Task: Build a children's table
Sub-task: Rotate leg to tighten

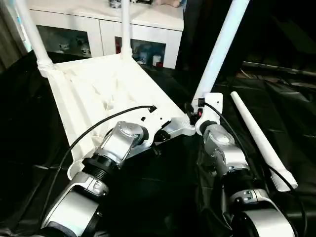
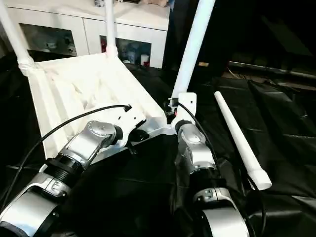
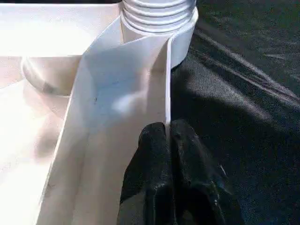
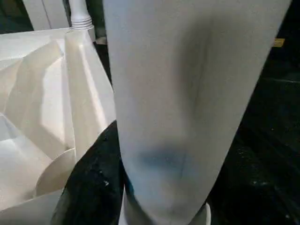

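The white tabletop (image 1: pixel 98 84) lies upside down on the black cloth, ribs up. Three white legs stand in its corner sockets: far left (image 1: pixel 32 34), far middle (image 1: pixel 126 24) and near right (image 1: pixel 219 49). A fourth leg (image 1: pixel 259 138) lies loose on the cloth to the right. My left gripper (image 3: pixel 168 133) is shut on the tabletop's thin rim wall, just short of the near-right socket (image 3: pixel 159 18). My right gripper (image 1: pixel 193 114) holds the near-right leg (image 4: pixel 187 93) low down by its base. One black finger (image 4: pixel 93 183) presses its side and the other is on the opposite side.
A white cabinet (image 1: pixel 103 24) with glass doors stands behind the work table. Black cloth (image 1: pixel 29 148) covers the table all around. A black cable (image 1: pixel 84 136) arcs over my left forearm, and another runs along my right wrist.
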